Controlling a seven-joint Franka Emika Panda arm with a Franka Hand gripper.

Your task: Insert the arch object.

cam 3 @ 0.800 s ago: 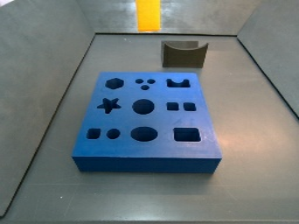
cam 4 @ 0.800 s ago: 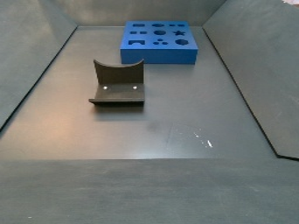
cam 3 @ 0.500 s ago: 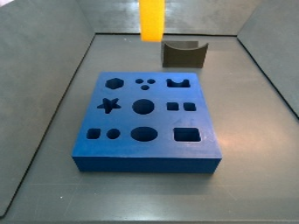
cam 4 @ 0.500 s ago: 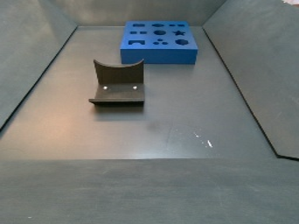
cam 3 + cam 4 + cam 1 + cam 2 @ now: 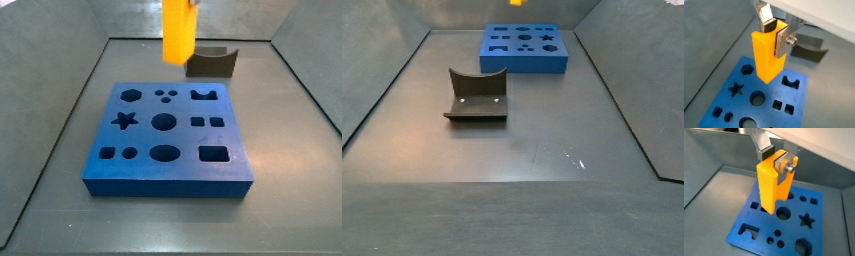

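Observation:
My gripper [image 5: 774,30] is shut on the arch object [image 5: 769,56], a tall bright orange-yellow block, and holds it upright in the air above the blue board [image 5: 731,107]. Both wrist views show the silver fingers [image 5: 785,169] clamped on the block's upper part [image 5: 773,185], its lower end hanging over the board's holes [image 5: 784,213]. In a side view the block [image 5: 179,32] hangs above the board's far edge [image 5: 167,128]; the gripper itself is out of that frame. In a side view only the block's tip [image 5: 517,2] shows above the board [image 5: 525,47].
A dark grey block with a curved scoop [image 5: 211,62] stands behind the board; it also shows in a side view [image 5: 477,95] on the grey floor. Grey walls enclose the floor on the sides.
The arch object has come lower in the side view, from the top edge down toward the board's far side. The board and dark block have not moved.

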